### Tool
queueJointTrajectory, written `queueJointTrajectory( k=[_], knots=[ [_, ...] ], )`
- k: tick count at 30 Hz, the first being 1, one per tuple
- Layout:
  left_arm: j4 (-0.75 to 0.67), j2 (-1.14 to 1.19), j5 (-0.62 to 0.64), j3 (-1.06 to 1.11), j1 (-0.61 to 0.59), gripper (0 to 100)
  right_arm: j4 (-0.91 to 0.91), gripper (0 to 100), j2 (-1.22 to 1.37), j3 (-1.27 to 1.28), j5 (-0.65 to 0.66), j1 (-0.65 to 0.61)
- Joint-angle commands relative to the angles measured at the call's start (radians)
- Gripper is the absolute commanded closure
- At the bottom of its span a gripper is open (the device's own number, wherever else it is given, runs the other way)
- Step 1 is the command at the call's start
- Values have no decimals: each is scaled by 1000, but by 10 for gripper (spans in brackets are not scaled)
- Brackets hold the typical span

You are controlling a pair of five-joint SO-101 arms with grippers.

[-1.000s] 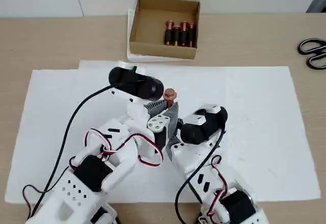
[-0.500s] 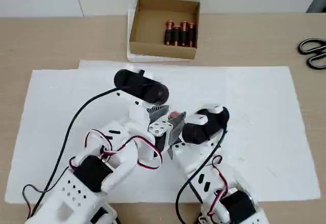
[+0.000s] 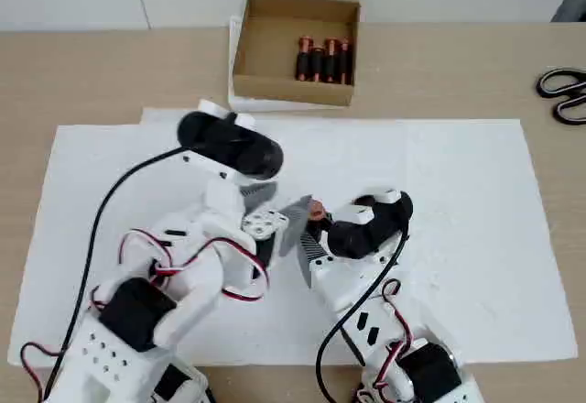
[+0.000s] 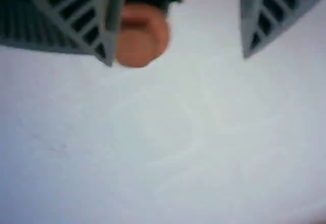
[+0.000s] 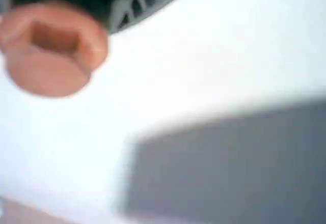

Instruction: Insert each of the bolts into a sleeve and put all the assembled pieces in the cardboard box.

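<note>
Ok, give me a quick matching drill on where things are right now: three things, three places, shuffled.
Things:
1. scissors
2. assembled pieces
3. copper-headed bolt

Places:
A. between the two arms' fingers, over the white sheet
B. inside the cardboard box
C. on the bare table, far right

Pairs: 1-C, 2-B, 3-A

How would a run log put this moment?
left end effector: jaws apart | right end effector: gripping bolt | cardboard box: four assembled pieces
</note>
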Motion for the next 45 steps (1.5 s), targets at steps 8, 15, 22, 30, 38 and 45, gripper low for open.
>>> queueJointTrajectory(
  k=[8, 15, 22, 30, 38, 45],
  knots=[
    [316, -11, -275, -254, -500, 807, -18, 995, -7, -78, -2, 223],
    [448, -11, -388, -254, -736, 807, -82, 995, 240, -420, 0, 309],
    [500, -17, -393, -255, -749, 809, -97, 995, 889, -1028, -2, 306],
    [562, -18, -396, -259, -749, 810, -289, 995, 1552, -1485, -3, 305],
    [574, -18, -393, -255, -750, 811, -552, 993, 1991, -1668, -2, 309],
    [575, -18, -393, -254, -750, 811, -682, 993, 2276, -1791, -2, 317]
  ],
)
